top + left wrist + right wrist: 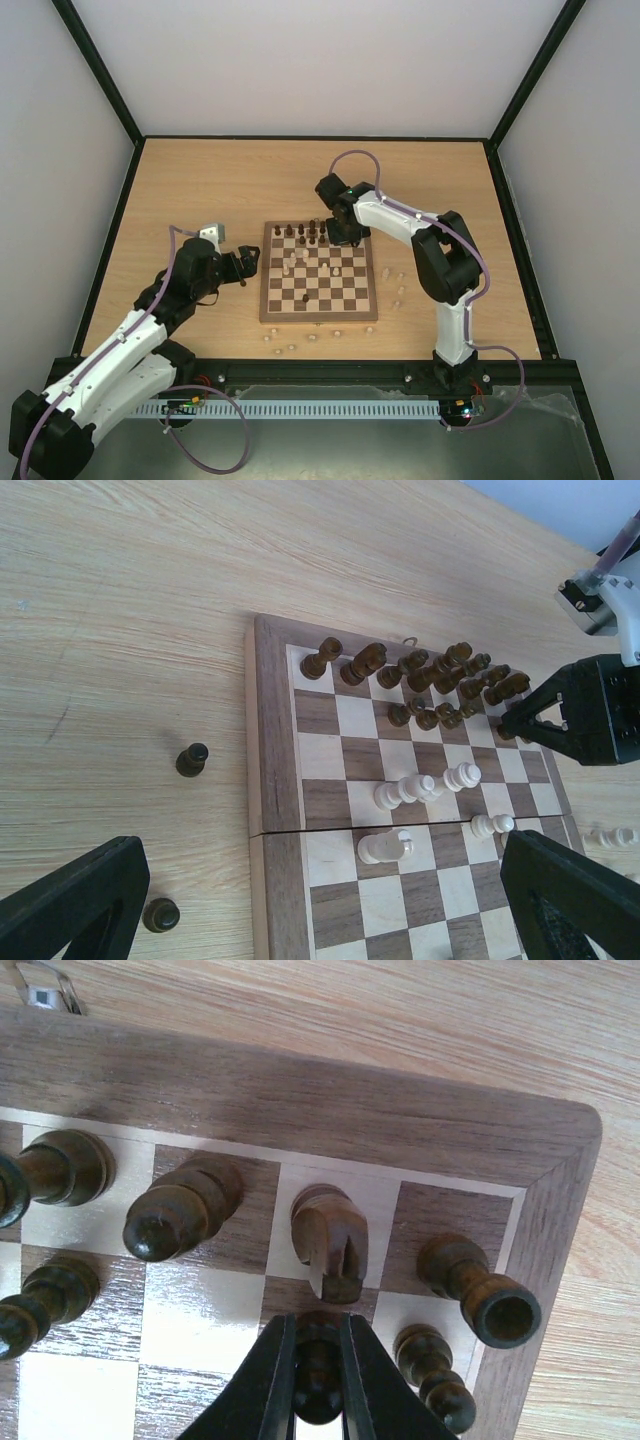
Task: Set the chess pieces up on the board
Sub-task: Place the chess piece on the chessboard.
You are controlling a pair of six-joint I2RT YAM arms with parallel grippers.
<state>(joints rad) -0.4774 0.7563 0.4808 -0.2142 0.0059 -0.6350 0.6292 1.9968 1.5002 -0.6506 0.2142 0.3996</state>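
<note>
- Right gripper (318,1355): fingers pressed together on a dark pawn (318,1392), over the board (300,1080) near its corner, on the square adjoining the dark knight (330,1240).
- Left gripper (320,865): fingers spread wide and holding nothing, above the board's left edge. A dark piece (192,760) stands on the table (120,600) beside the board.

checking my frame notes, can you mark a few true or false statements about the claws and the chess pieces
1. The right claw is shut on a dark pawn. True.
2. The left claw holds a pale piece. False: it is open and empty.
3. Every dark piece stands on the board. False: two dark pieces sit on the table beside it.
4. Some pale pieces lie off the board. True.
</note>
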